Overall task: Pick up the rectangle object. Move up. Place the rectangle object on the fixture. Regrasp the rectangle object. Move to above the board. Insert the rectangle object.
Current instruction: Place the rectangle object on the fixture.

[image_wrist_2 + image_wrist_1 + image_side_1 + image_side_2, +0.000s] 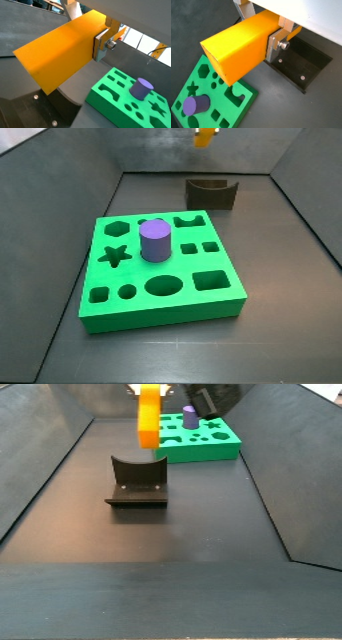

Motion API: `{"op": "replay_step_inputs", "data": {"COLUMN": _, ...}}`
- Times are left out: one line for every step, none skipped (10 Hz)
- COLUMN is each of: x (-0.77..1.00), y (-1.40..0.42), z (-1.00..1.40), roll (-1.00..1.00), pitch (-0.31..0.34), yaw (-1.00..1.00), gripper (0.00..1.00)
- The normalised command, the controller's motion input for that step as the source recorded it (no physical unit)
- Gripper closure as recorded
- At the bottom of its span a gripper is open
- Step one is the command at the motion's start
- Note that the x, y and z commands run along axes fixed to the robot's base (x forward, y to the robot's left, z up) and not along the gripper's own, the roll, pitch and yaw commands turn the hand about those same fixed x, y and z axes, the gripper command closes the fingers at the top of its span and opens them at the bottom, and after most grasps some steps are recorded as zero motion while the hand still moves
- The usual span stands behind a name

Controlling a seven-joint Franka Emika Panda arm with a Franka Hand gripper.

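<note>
My gripper (pixel 260 31) is shut on the rectangle object (pixel 238 47), a smooth orange-yellow block, with a silver finger (pixel 274 47) pressed on its side; both wrist views show this (pixel 92 35). The block (pixel 150 414) hangs upright, high above the floor and apart from the fixture (pixel 138 479). In a side view only its lower end (pixel 203 137) shows, above the fixture (pixel 211 191). The fixture's dark base (pixel 304 60) lies below the gripper. The green board (pixel 201 263) lies flat beside it, also seen in both wrist views (pixel 238 100) (pixel 113 97).
A purple cylinder (pixel 155 240) stands upright in one hole of the board, also in the wrist views (pixel 196 105) (pixel 141 88) and a side view (pixel 191 417). Grey sloping walls (pixel 80 188) enclose the floor on all sides.
</note>
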Motion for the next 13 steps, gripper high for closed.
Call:
{"op": "replay_step_inputs", "data": {"x": 0.43, "y": 0.03, "z": -0.01, "roll": -0.2, "pitch": 0.058, "yaw": -0.08, "gripper": 1.0}}
{"op": "replay_step_inputs", "data": {"x": 0.27, "y": 0.03, "z": -0.01, "roll": -0.16, "pitch": 0.056, "yaw": -0.07, "gripper": 1.0}}
{"op": "replay_step_inputs", "data": {"x": 0.17, "y": 0.03, "z": -0.01, "roll": -0.14, "pitch": 0.058, "yaw": -0.06, "gripper": 1.0}}
{"op": "replay_step_inputs", "data": {"x": 0.12, "y": 0.13, "z": -1.0, "roll": -1.0, "pitch": 0.255, "yaw": -0.01, "gripper": 1.0}}
{"op": "replay_step_inputs", "data": {"x": 0.12, "y": 0.13, "z": -1.0, "roll": -1.0, "pitch": 0.242, "yaw": -0.02, "gripper": 1.0}}
{"op": "replay_step_inputs", "data": {"x": 0.14, "y": 0.14, "z": -1.0, "roll": -0.89, "pitch": 0.253, "yaw": -0.12, "gripper": 1.0}}
{"op": "replay_step_inputs", "data": {"x": 0.15, "y": 0.14, "z": -1.0, "roll": -0.78, "pitch": 0.244, "yaw": -0.15, "gripper": 1.0}}
{"op": "replay_step_inputs", "data": {"x": 0.16, "y": 0.14, "z": -1.0, "roll": -0.55, "pitch": 0.188, "yaw": -0.19, "gripper": 1.0}}
{"op": "replay_step_inputs", "data": {"x": 0.17, "y": 0.14, "z": -1.0, "roll": -0.38, "pitch": 0.139, "yaw": -0.21, "gripper": 1.0}}
{"op": "replay_step_inputs", "data": {"x": 0.18, "y": 0.13, "z": -1.0, "roll": -0.23, "pitch": 0.076, "yaw": -0.22, "gripper": 1.0}}
{"op": "replay_step_inputs", "data": {"x": 0.18, "y": 0.14, "z": -0.98, "roll": -0.2, "pitch": 0.043, "yaw": -0.22, "gripper": 1.0}}
{"op": "replay_step_inputs", "data": {"x": 0.14, "y": 0.1, "z": -0.69, "roll": -0.17, "pitch": -0.007, "yaw": -0.19, "gripper": 1.0}}
{"op": "replay_step_inputs", "data": {"x": 0.11, "y": 0.11, "z": -0.51, "roll": -0.14, "pitch": -0.036, "yaw": -0.17, "gripper": 1.0}}
